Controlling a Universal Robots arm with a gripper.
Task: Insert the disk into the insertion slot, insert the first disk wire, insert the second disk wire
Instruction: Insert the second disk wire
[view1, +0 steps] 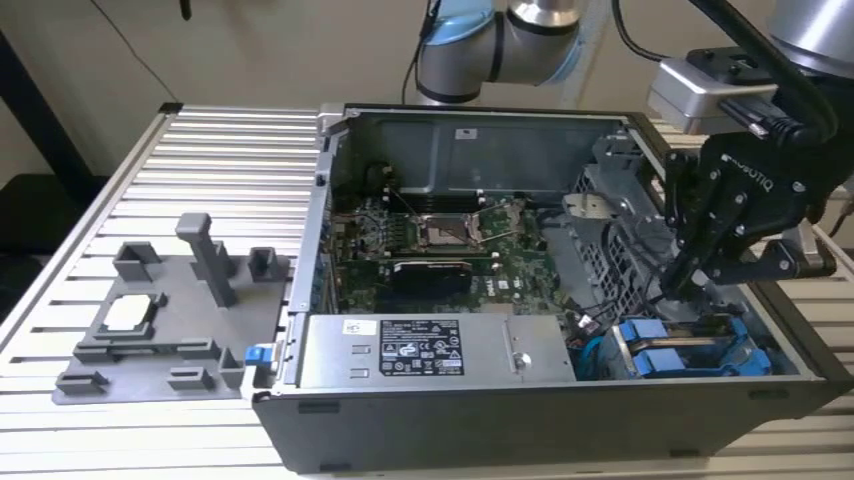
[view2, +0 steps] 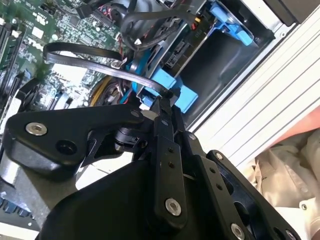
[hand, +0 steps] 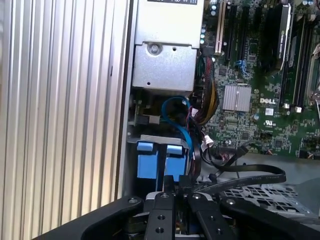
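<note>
My black gripper (view1: 671, 285) reaches down into the open computer case at the exterior view's right, over the drive cage. Its fingertips are pressed together on the end of a flat black disk wire (view2: 95, 67), which loops back toward the motherboard. The disk (hand: 175, 161), in its bright blue frame, sits in the insertion slot (hand: 160, 138) of the grey cage, right under the gripper (hand: 176, 182). A second blue-framed drive (hand: 147, 162) sits beside it. In the second wrist view the gripper (view2: 167, 97) nearly touches the disk's blue frame (view2: 162, 80).
A silver power supply (view1: 427, 350) fills the case's near side, beside the cage. The green motherboard (view1: 427, 240) lies behind it, with loose cables (hand: 200, 105) bundled between. On the slatted metal table (view1: 200, 150), a grey fixture plate (view1: 160, 320) stands at the exterior view's left.
</note>
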